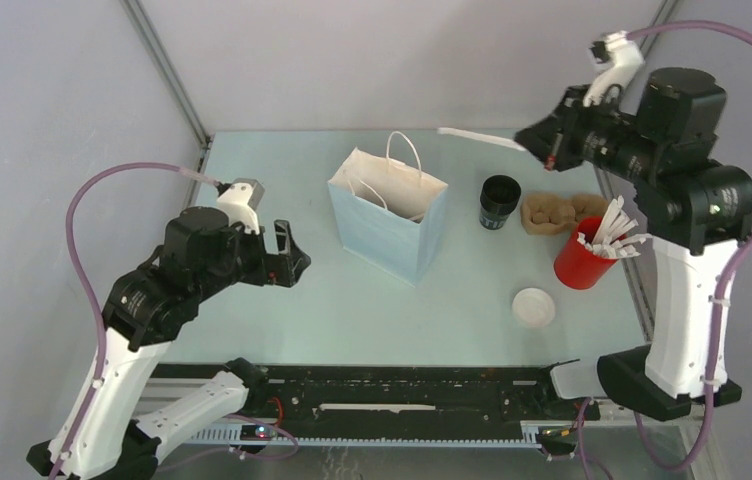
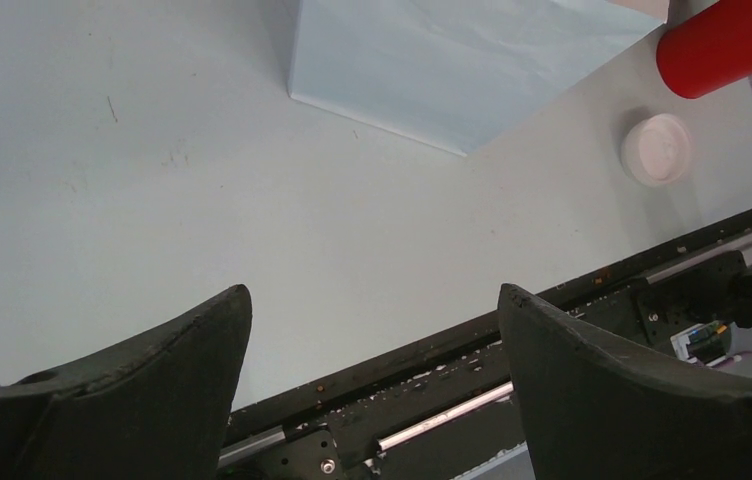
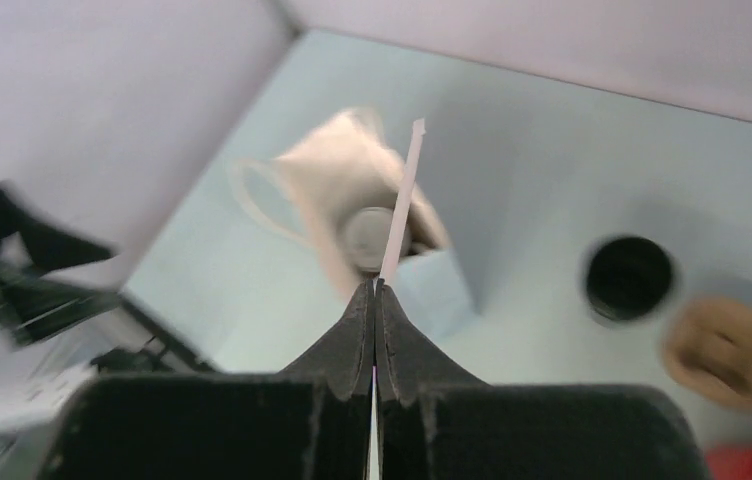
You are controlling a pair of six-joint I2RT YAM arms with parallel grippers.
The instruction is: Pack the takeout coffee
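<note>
Aloft, the right pincer (image 3: 376,288) pinches a white straw (image 1: 480,138); the left pincer (image 2: 374,295) hovers low, spread.

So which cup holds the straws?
The red cup on the far right, with white straws sticking out. The black cup near the bag has none.

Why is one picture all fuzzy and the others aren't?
Right wrist view: the bag and black cup are smeared, while the right gripper pinching the straw looks crisp. Top view: everything but the moving right gripper is sharp. Left wrist view: sharp too, with the left gripper nearly black.
</note>
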